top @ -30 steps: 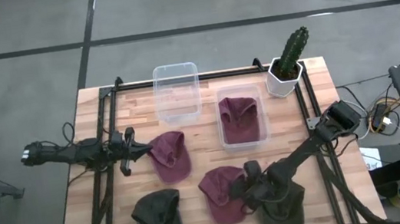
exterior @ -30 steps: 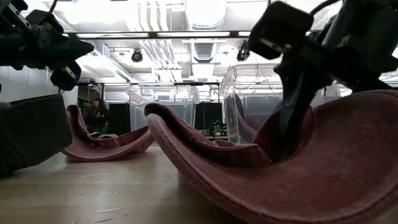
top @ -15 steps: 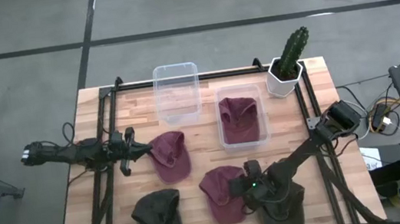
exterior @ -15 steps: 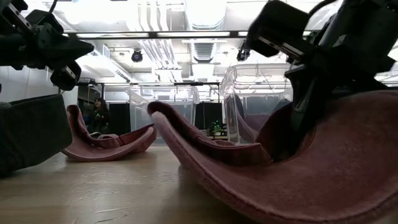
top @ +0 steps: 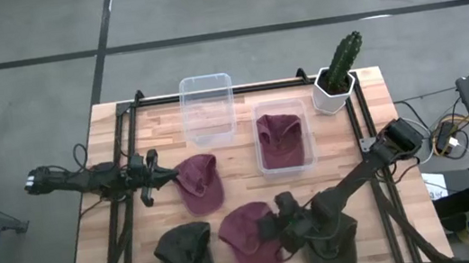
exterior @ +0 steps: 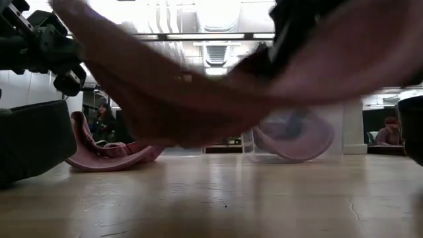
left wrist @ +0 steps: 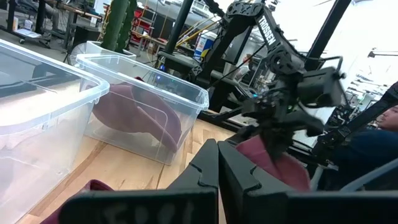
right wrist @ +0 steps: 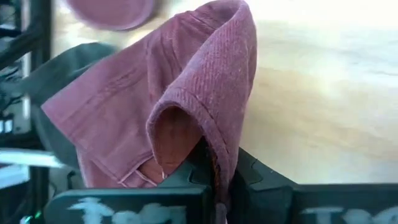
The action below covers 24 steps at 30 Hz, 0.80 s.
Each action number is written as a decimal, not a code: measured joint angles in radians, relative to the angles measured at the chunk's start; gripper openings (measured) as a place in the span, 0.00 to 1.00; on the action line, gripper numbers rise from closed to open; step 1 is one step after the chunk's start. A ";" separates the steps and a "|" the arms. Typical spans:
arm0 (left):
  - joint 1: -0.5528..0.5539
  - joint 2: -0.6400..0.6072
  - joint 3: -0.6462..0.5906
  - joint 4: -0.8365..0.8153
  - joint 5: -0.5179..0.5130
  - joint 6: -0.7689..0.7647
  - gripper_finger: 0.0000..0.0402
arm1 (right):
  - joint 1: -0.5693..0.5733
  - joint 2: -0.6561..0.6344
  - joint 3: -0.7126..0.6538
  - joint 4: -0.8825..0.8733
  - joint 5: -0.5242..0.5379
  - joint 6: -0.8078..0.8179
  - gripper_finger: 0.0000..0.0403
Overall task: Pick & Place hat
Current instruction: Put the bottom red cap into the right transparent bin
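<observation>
My right gripper (top: 276, 226) is shut on a maroon cap (top: 247, 237) near the table's front middle. The cap also shows in the low view (exterior: 198, 86), off the wood. My left gripper (top: 161, 179) is shut and empty. It hovers at the left, just beside a second maroon cap (top: 198, 183) that lies on the table. A third maroon cap (top: 281, 136) lies in a clear bin (top: 309, 149). A dark green cap (top: 186, 258) lies at the front left. Another dark cap (top: 333, 247) lies under my right arm. My right gripper pinches only the cap's thin stitched edge (right wrist: 208, 134) between its two fingers. The fingers come slanting down from the table's right side. The cap hangs from them toward the table's left, lifted clear of the table.
An empty clear bin (top: 208, 108) stands at the back middle. A cactus in a white pot (top: 338, 74) stands at the back right. A black frame rail (top: 126, 200) runs along the table's left and back edges. People show in the room beyond (exterior: 104, 119).
My right gripper has risen and gone a little toward the table's left edge with the maroon cap. The cap, which rested on the table before, is now lifted clear of it.
</observation>
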 joint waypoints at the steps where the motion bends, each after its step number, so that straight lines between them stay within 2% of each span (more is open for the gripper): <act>1: 0.000 0.000 0.000 0.000 0.000 0.000 0.00 | 0.000 0.000 0.016 0.000 0.000 -0.016 0.02; 9: 0.000 0.000 0.000 0.000 0.000 0.000 0.00 | 0.010 -0.020 0.171 0.001 0.008 -0.176 0.02; 13: 0.000 0.000 0.000 0.000 0.000 0.000 0.00 | 0.011 -0.068 0.228 0.003 0.107 -0.261 0.02; 18: 0.000 0.000 0.000 0.000 0.000 0.000 0.00 | -0.001 -0.174 0.236 -0.015 0.219 -0.376 0.02; 24: 0.000 0.000 0.000 0.000 0.000 0.000 0.00 | -0.029 -0.343 0.229 -0.283 0.246 -0.350 0.02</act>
